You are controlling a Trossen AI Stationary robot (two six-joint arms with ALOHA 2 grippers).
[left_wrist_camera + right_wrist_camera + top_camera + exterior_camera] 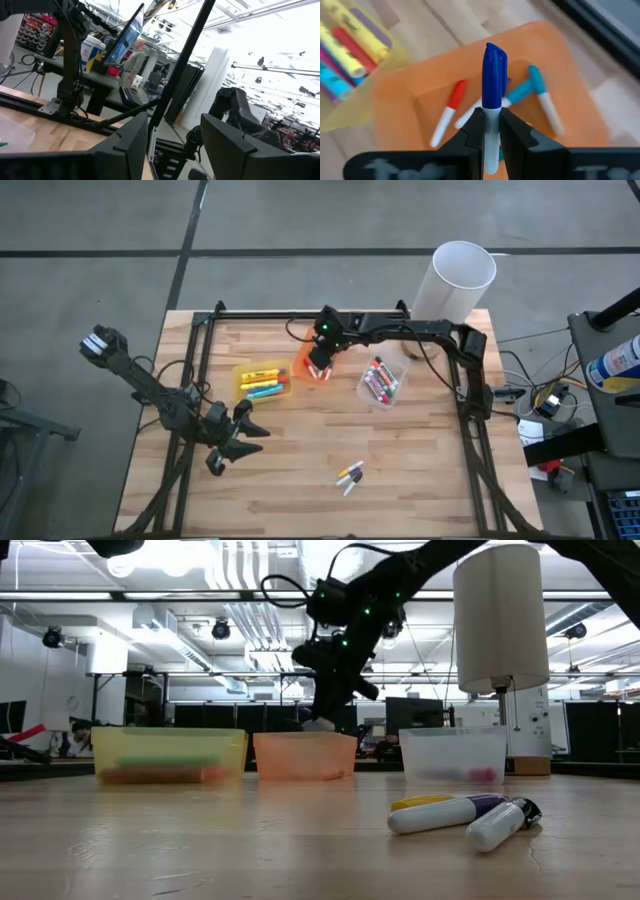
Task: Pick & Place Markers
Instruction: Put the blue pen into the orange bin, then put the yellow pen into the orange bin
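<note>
right tool [491, 131]: closed on a blue-capped marker [493, 80], held by its white barrel with the cap pointing away from the wrist; it hangs over the orange bin [305, 370] at the back of the table [300, 480].
left tool [243, 432]: open and empty, waiting high over the table's left front, well apart from the bins.
step in hand: judged to be dropping the blue-capped marker into the orange bin.
doing it well: keep the marker over the middle of the bin, clear of the walls; lower it enough that it cannot bounce out, then open the fingers fully and lift straight up.
already in the orange bin: a red-capped marker [447, 112] and two teal-capped markers [530, 92], lying crossed on the floor; the new one will likely land on them, so a gentle release helps.
yellow bin [262, 382]: just beside the orange bin on its left, holding several markers in yellow, red, blue and green.
clear bin [383, 383]: to the right of the orange bin, with a stack of dark and red markers.
markers left on the table [350, 475]: a small cluster near the front, loose, well apart from the bins; one has a yellow cap and one a purple cap.
white cylinder [455, 280]: stands upright at the back right corner, near the right arm's base.
in the way: nothing blocks the drop.
</note>
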